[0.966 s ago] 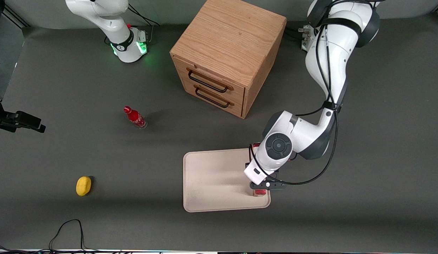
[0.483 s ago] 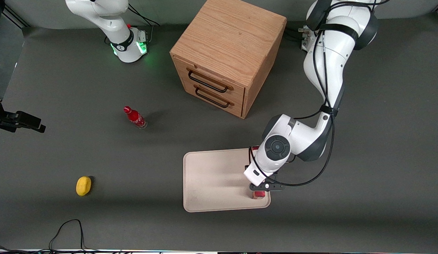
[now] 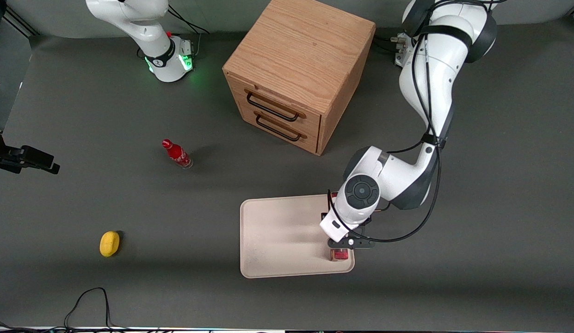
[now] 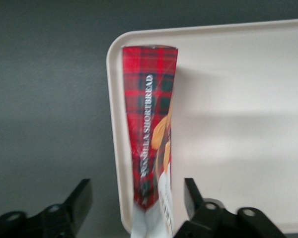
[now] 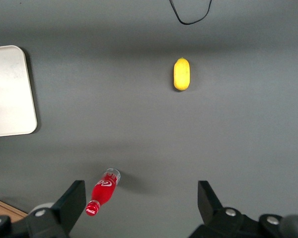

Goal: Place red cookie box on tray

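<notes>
So the wooden drawer cabinet [image 3: 298, 74] is the biggest thing here, sitting farther from the front camera than the tray [image 3: 277, 236]. The red cookie box [image 4: 151, 144] lies on the tray, right along the rim at the working arm's end. The gripper [image 4: 134, 208] hangs just above the box with its fingers [image 4: 79, 198] spread apart, one on each side, neither touching it. Off toward the parked arm's end there's a small red bottle [image 3: 176, 154] and, nearer the front camera, a yellow lemon-looking thing [image 3: 109, 243].
</notes>
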Controlling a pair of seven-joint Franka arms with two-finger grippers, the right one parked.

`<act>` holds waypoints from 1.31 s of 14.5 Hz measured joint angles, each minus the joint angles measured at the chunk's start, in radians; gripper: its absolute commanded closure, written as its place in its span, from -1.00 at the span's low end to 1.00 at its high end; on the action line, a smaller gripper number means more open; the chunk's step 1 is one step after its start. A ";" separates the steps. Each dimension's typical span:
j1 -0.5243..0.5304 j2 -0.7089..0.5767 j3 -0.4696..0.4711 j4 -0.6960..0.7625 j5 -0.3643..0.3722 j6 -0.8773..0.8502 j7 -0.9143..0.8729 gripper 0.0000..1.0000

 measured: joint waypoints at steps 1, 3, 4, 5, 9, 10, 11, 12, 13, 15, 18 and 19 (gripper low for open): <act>0.000 -0.030 -0.002 0.008 0.000 -0.058 0.000 -1.00; 0.000 -0.112 -0.005 0.020 -0.011 -0.175 0.000 -1.00; 0.000 -0.165 -0.006 0.023 -0.024 -0.237 0.000 -1.00; 0.000 -0.222 -0.005 0.025 -0.037 -0.299 0.000 -1.00; 0.011 -0.410 0.000 -0.017 -0.050 -0.456 0.000 -1.00; 0.028 -0.451 0.002 -0.058 -0.050 -0.460 0.009 -1.00; 0.051 -0.486 0.002 -0.100 -0.054 -0.460 0.038 -1.00; 0.082 -0.522 0.004 -0.146 -0.065 -0.461 0.077 -1.00; 0.118 -0.556 0.006 -0.188 -0.080 -0.461 0.115 -1.00; 0.200 -0.621 0.010 -0.262 -0.095 -0.460 0.191 -1.00; 0.327 -0.712 0.014 -0.360 -0.101 -0.454 0.332 -1.00; 0.365 -0.737 0.015 -0.388 -0.103 -0.449 0.373 -1.00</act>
